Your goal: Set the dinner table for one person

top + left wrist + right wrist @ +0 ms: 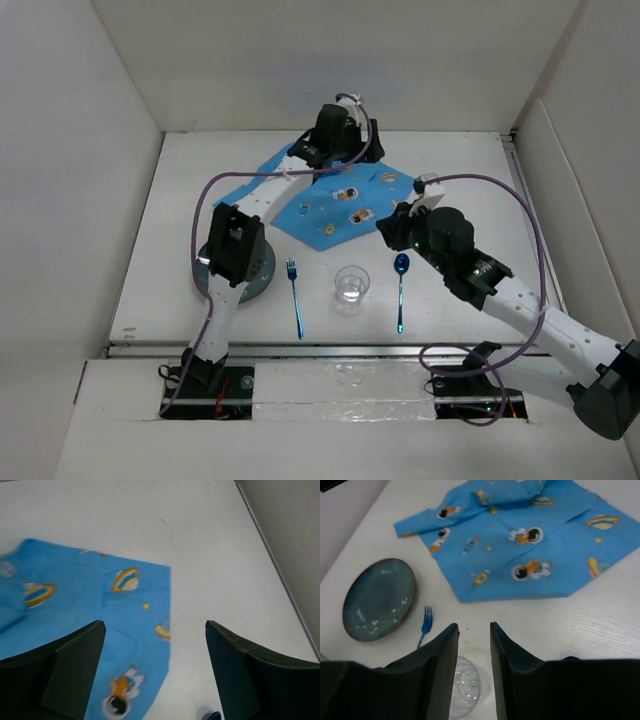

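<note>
- Left gripper (155,627) — jaws wide apart, empty; hangs over the far side of the placemat (330,210), the nearer arm to it.
- Right gripper (474,627): narrow gap between the fingers, nothing held, just off the cloth's near corner.
- Placemat: lies skewed, far edge rumpled. I judge it needs squaring first.
- Dinner table (460,200) — matte white, walled. Plate (262,278), fork (296,300), glass (351,285) and spoon (400,290) sit in a row on its near side.

The tabletop (470,180) is matt white with faint grain. The mat (530,545) is printed cloth; the plate (377,600) looks glazed, the cup (351,284) clear.
</note>
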